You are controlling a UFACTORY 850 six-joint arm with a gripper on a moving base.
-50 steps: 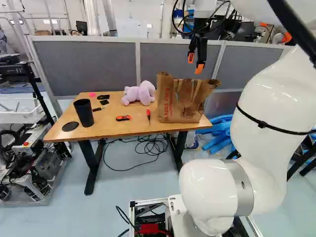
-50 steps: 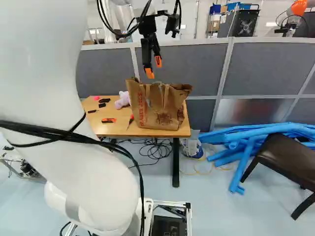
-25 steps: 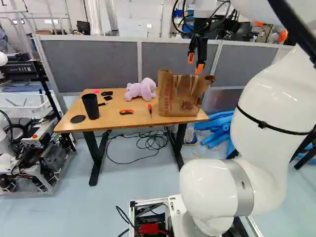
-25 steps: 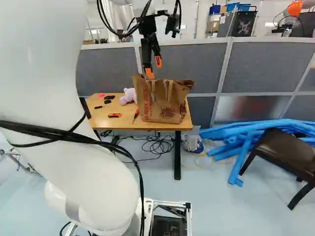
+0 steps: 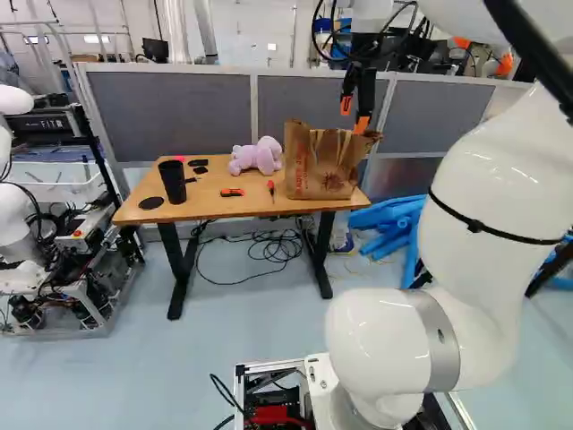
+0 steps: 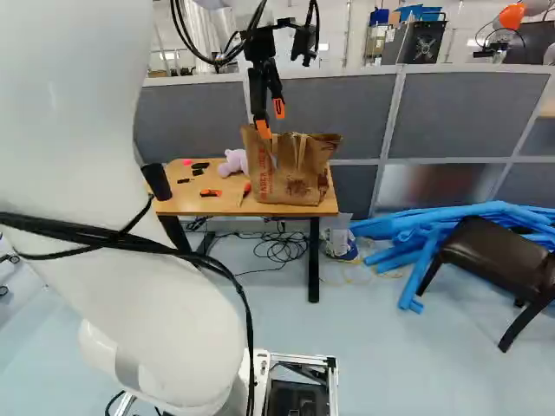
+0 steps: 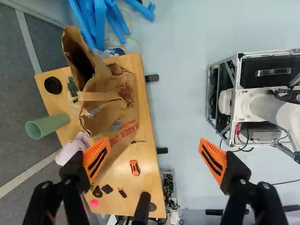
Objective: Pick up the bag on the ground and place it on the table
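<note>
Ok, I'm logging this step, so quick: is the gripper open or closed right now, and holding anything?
Gripper: open, fingers wide apart, holding nothing; the paper bag is on the table.

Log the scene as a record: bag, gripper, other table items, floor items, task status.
bag: brown paper, upright on table, mouth open
gripper: open, holding nothing
table_items: purple plush, black cup, orange-black cutter, red-handled tool, green cylinder
floor_items: blue tubes, dark chair, cables
task_status: bag on table, not gripped; placement looks done
</note>
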